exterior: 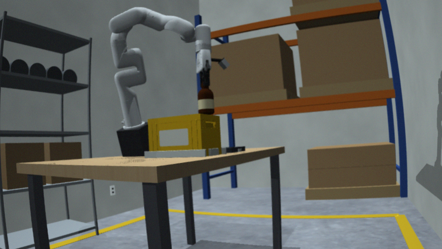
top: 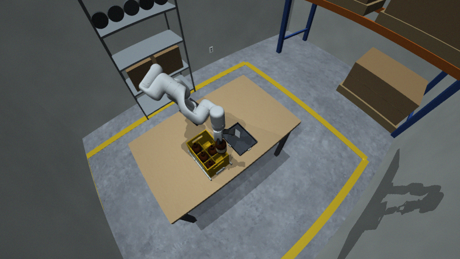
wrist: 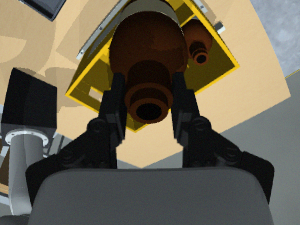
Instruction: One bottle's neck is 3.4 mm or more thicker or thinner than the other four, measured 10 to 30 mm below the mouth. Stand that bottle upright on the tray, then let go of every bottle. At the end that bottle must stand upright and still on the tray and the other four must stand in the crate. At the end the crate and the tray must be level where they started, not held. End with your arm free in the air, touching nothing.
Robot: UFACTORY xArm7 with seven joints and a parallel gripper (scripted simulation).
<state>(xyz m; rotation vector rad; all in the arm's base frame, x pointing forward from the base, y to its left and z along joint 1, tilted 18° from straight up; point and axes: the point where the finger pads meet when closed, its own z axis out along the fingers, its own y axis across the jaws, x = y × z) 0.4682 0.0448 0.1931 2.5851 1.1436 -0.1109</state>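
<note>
My gripper [top: 220, 140] [exterior: 204, 83] [wrist: 148, 87] is shut on the neck of a brown bottle [top: 221, 146] [exterior: 205, 94] [wrist: 147, 46] with a pale label. The bottle hangs upright over the tray-side part of the yellow crate [top: 222, 167] [exterior: 173, 124] [wrist: 225, 48], its base near the height of the rim in the exterior view. Four brown bottles stand in the crate: one [top: 196, 148], a second [top: 212, 149], a third [top: 202, 156] and a fourth [top: 210, 164]. The dark tray [top: 246, 144] [exterior: 234, 150] lies flat beside the crate, with no bottle on it. Neck widths cannot be compared here.
Pale rails [top: 199, 165] [exterior: 176, 153] run along the crate's foot on the wooden table [top: 154, 173] [exterior: 92, 168]. The wrist camera [top: 237, 132] [exterior: 223, 63] juts out from the gripper on the tray side. Shelves and racks stand beyond the table.
</note>
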